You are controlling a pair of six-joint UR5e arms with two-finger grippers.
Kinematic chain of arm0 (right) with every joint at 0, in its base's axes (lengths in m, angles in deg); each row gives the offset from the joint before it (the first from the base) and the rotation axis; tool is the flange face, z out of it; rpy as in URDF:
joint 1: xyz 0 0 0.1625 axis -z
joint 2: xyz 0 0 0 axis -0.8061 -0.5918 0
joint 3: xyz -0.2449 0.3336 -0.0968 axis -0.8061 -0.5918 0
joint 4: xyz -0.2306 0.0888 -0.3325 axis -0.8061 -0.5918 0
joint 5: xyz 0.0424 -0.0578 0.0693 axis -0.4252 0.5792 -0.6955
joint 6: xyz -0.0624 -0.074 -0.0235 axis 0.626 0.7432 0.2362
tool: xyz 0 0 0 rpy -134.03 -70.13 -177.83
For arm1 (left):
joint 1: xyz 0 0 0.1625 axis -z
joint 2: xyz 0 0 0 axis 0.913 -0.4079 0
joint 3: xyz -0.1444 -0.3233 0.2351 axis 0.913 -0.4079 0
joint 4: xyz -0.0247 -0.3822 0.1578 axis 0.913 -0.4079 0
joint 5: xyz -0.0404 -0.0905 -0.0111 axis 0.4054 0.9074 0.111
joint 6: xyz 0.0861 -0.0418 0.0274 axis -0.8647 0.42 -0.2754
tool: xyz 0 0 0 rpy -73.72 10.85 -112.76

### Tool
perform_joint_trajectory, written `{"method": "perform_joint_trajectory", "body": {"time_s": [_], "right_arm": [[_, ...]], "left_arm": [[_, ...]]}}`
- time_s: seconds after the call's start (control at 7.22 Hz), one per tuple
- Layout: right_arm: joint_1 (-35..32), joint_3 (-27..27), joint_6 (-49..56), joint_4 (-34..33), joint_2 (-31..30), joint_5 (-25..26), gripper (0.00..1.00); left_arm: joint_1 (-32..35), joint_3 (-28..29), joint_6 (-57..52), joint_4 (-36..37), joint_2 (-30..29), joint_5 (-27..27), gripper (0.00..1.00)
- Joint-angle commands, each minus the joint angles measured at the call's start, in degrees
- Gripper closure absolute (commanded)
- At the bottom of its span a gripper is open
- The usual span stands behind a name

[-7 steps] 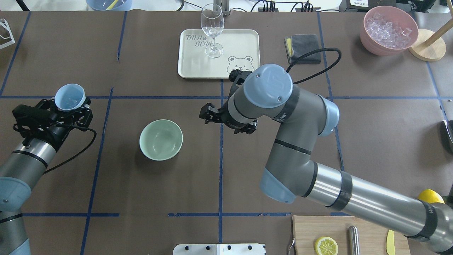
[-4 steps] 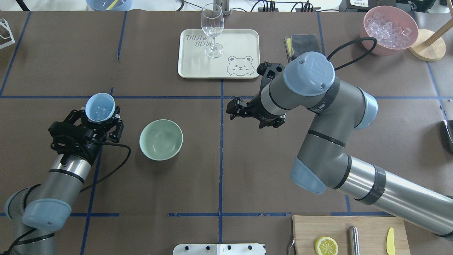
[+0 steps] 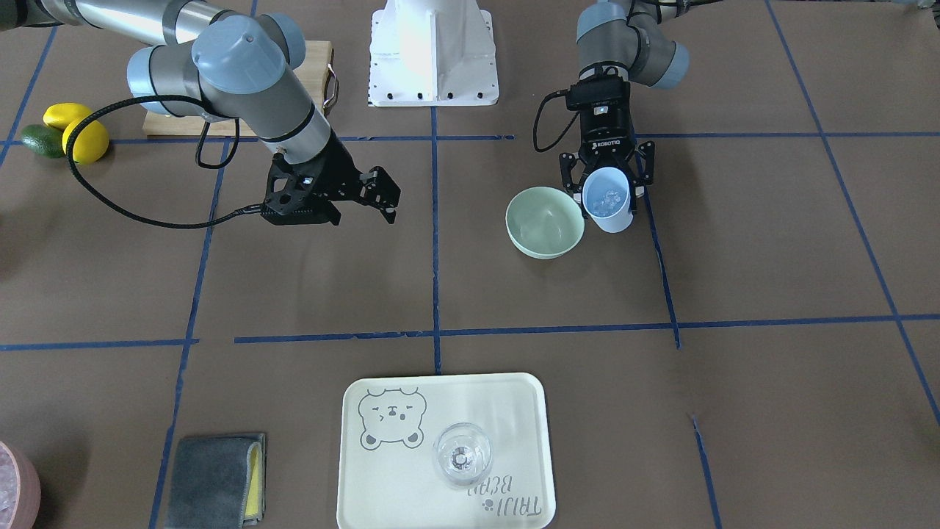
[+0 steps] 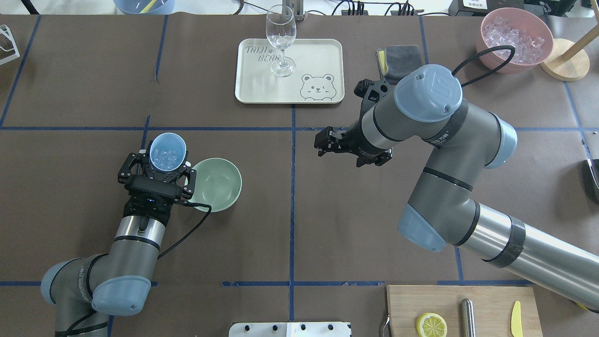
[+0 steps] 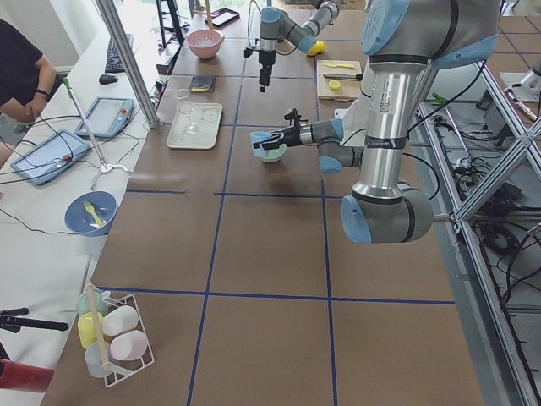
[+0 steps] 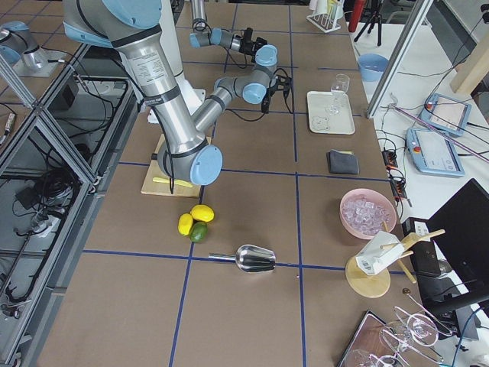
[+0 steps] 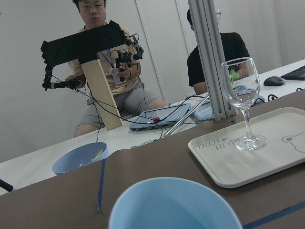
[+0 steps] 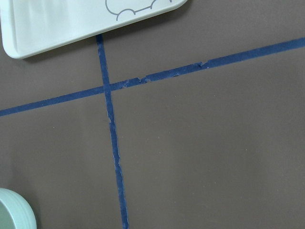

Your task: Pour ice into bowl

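Beside the bowl, your ice sits in the cup, clamped in the left claw.
Look at the ice (image 4: 164,158): small clear glassy cubes, clustered at the bottom of the blue cup (image 3: 611,214), which stands mouth up. Your left claw (image 4: 163,167) grips that cup from both sides, just beside the rim of the bowl (image 4: 223,187), whose pale mint inside is bare. Your right claw (image 3: 363,202) hangs spread with nothing in it, well apart over the table. Farther off you have a clear glass (image 4: 281,40) upright on the tray (image 4: 323,54), and a pink tub (image 4: 486,51) heaped with whitish pieces.
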Motion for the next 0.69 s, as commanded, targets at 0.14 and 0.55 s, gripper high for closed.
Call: {"method": "perform_joint_trajectory", "body": {"time_s": [0.14,0.55], "right_arm": [[-0.04,0.00,0.03,0.04,0.00,0.07,0.00],[-0.04,0.00,0.03,0.04,0.00,0.25,0.00]], "left_arm": [[-0.88,0.76,-21.61,6.07,-0.47,-7.74,1.00],[-1.33,1.55,-39.99,6.08,-0.56,-11.00,1.00]]}}
